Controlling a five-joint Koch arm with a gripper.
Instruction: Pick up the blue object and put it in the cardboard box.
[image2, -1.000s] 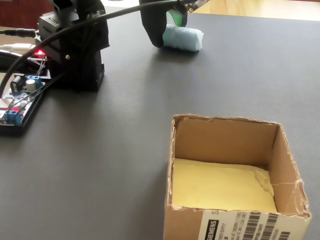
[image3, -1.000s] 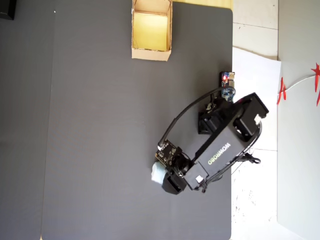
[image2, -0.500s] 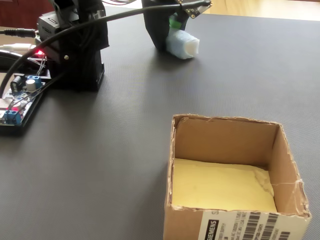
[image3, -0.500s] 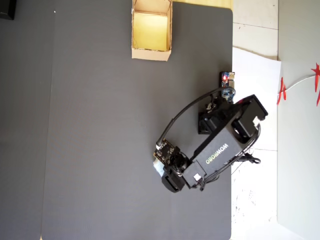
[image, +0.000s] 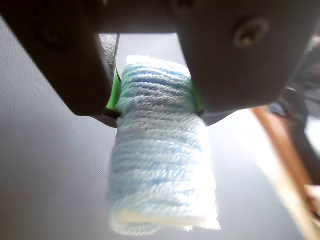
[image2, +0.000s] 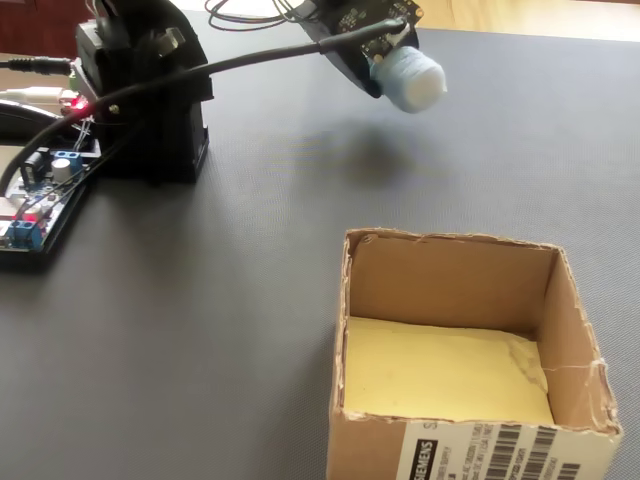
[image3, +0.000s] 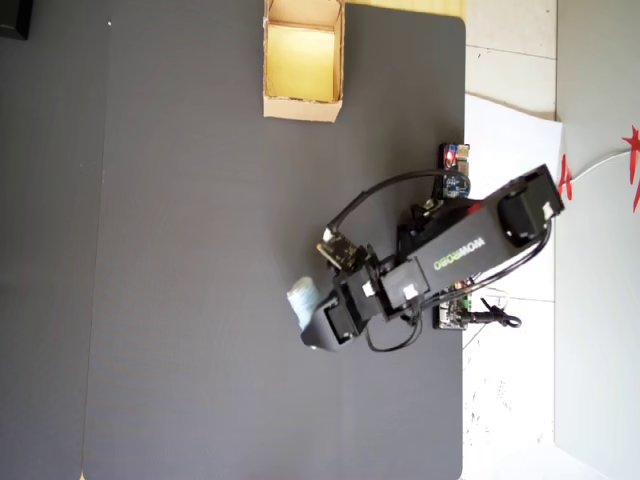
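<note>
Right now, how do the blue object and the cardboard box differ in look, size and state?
The blue object is a pale, yarn-textured soft lump; the cardboard box is stiff tan card with a yellowish floor. The blue object is much smaller than the cardboard box. The blue object hangs above the mat, clamped in the gripper; the cardboard box rests on the mat, open-topped and empty. Both are roughly oblong.

blue object (image2: 408, 78) off the mat, now in the air | gripper (image2: 385, 62) raised, clamped on it | arm extended
</note>
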